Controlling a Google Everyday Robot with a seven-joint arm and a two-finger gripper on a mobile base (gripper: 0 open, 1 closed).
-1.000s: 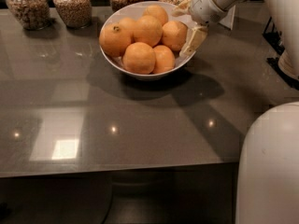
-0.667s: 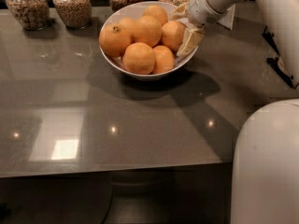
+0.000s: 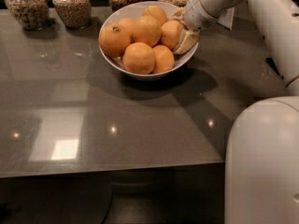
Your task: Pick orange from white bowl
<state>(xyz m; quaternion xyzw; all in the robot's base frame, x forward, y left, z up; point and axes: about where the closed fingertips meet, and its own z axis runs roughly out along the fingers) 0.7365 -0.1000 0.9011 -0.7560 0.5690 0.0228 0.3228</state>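
The white bowl (image 3: 184, 59) stands at the back of the grey table and holds several oranges. The rightmost orange (image 3: 171, 33) is smooth with no stem mark. My gripper (image 3: 176, 33) reaches in over the bowl's right rim, open, with one finger (image 3: 187, 41) in front of this orange and the other (image 3: 177, 14) behind it. The orange still rests among the others. An orange with a dark stem dimple (image 3: 113, 39) lies at the bowl's left.
Several glass jars of grain (image 3: 72, 6) line the table's back edge behind the bowl. My white arm (image 3: 266, 17) comes down from the upper right. My white base (image 3: 261, 162) fills the lower right, against the table's front edge (image 3: 112, 168).
The gripper has moved slightly left and deeper into the bowl, closing in around the rightmost orange. The oranges and the bowl have not moved.
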